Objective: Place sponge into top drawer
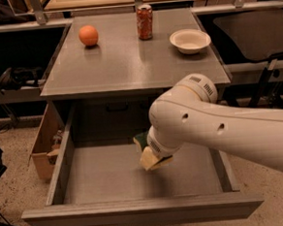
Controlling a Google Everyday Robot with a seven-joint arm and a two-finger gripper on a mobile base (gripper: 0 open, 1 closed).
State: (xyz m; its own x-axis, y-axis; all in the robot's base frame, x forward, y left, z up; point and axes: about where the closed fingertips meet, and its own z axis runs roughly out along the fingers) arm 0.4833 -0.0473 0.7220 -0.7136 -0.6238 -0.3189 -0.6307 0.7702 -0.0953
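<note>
The sponge (pixel 150 161) is hanging tilted inside the open top drawer (pixel 139 213), towards the back and a little right of centre. Its pale yellow foam layer is facing down and forward, while the dark green scouring face is peeking out behind at the upper left. The end effector (pixel 153 153) is sitting low in the drawer cavity, tucked under the rounded wrist of the arm (pixel 220 129). It is closed on the sponge and gripping the small block between its jaws, though the wrist housing is covering most of the grasp. The arm is a thick, smooth, cream-coloured shell dotted with small dark holes, and it is reaching in from the right edge across the drawer's right side.

The drawer is standing pulled well out, showing a shallow, flat grey floor, thin grey side walls and a plain flat front panel. Behind it, under the worktop (pixel 128 67), a recessed grey panel (pixel 117 112) with a dark handle is showing in shadow.

The worktop is presenting a matte grey, faintly brushed rectangular surface. A round orange (pixel 88 35) is resting at its back left, an upright red soda can (pixel 145 22) at the back centre, and a shallow white bowl (pixel 190 40) at the right, all well apart. An open cardboard box (pixel 42 148) is sitting on the speckled floor left of the drawer.
</note>
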